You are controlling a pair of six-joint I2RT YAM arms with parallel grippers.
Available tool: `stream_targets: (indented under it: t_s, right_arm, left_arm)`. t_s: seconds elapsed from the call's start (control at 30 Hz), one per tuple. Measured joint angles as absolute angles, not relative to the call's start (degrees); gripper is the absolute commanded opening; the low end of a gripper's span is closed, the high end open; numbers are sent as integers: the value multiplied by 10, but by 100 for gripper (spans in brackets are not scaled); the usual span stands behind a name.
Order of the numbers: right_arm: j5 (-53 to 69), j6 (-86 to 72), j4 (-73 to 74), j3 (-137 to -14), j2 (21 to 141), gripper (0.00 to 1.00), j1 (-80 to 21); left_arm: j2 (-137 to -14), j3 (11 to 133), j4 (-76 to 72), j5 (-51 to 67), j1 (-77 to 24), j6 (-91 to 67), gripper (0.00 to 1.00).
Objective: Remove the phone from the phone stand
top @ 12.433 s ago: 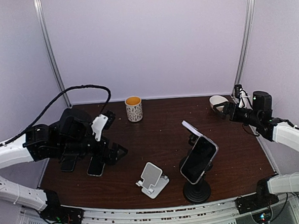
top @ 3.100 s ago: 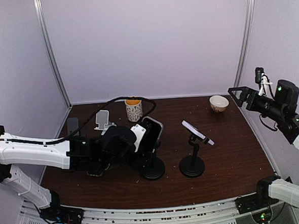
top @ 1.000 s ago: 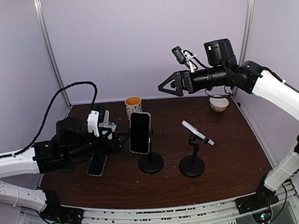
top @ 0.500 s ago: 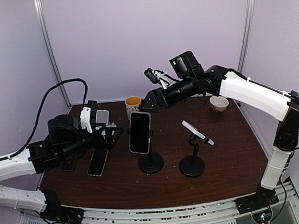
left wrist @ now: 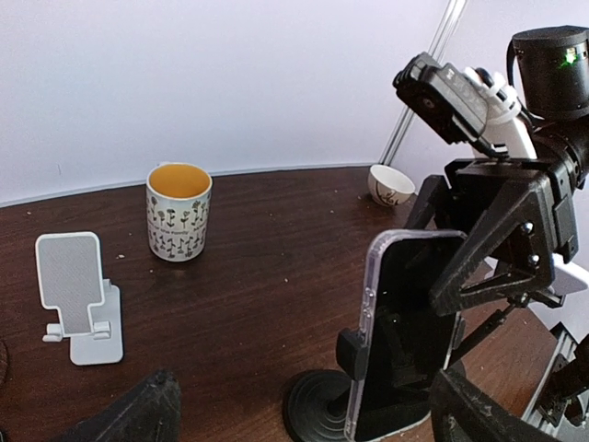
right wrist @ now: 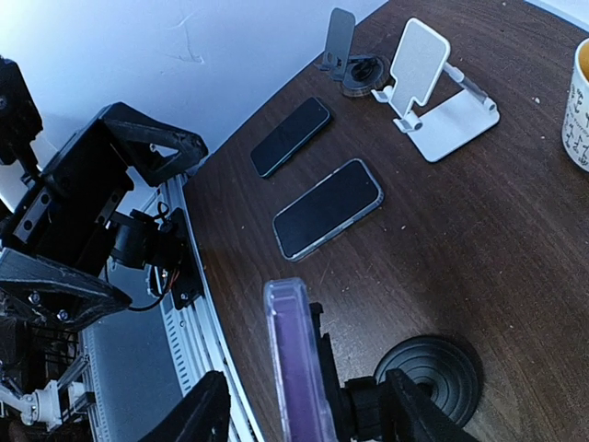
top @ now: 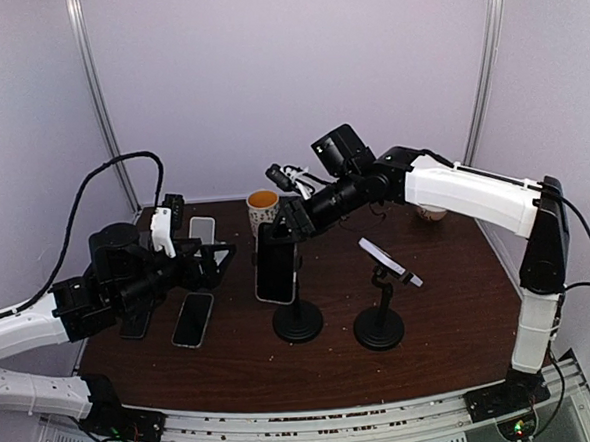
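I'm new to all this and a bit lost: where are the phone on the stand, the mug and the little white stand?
phone (top: 276,266): top view, middle of its dark face.
mug (left wrist: 179,221): left wrist view, patterned side.
white stand (left wrist: 67,269): left wrist view, upright plate.

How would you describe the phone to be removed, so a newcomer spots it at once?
Near the middle of the dark table rise a left stand and a right stand, both black, round-based. The phone is upright on the left stand, under the right gripper; the two other phones lie flat.
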State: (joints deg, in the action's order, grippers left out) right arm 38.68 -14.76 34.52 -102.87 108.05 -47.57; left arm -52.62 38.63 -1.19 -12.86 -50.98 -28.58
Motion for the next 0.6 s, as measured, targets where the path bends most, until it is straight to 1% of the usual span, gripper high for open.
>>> stream_targets:
  t_s: [0.23, 0.47, 0.6]
  right_arm:
    - [407, -152, 337, -1029, 1093, 37, -478]
    - [424, -150, 330, -1029, 1104, 16, -478]
    - [436, -140, 324, -1032, 1114, 1, -475]
  left_arm:
    - [-529, 386, -11, -132, -507, -287, 98]
    - [-537, 387, 13, -138, -485, -303, 98]
    - [-536, 384, 4, -108, -450, -310, 98]
